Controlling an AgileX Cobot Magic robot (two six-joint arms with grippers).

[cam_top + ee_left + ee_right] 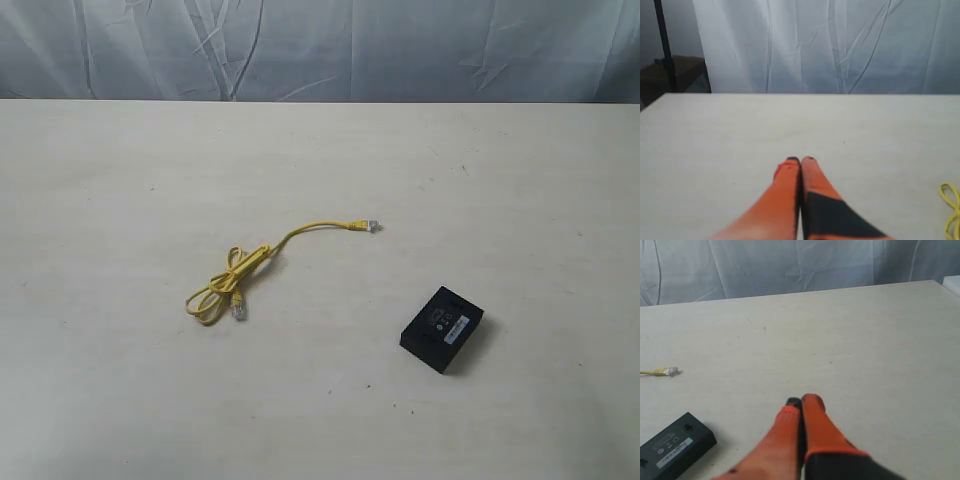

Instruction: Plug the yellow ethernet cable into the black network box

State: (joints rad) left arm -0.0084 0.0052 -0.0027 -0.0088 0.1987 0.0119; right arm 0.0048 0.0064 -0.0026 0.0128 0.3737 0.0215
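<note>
Cable: thin bright-yellow cord [247, 264] on the table [520, 180], left of the middle, partly tied in a loop.
Plug: small, clear, shiny [371, 225]; it ends the free length and lies towards the box, but well apart from it.
Box: flat black plastic rectangle [443, 328] with a white label on top. No port is visible.
Left jaws: together, empty, above bare table.
Right jaws: together, empty, near the box.
Table: pale, matte, faintly scratched.
Risk, plug: it may twist in the jaws because it is so small and smooth.
Risk, cord: the tied loop may drag behind and pull the plug askew.
Risk, box: it looks light and may slide when pushed, if it is not held.
</note>
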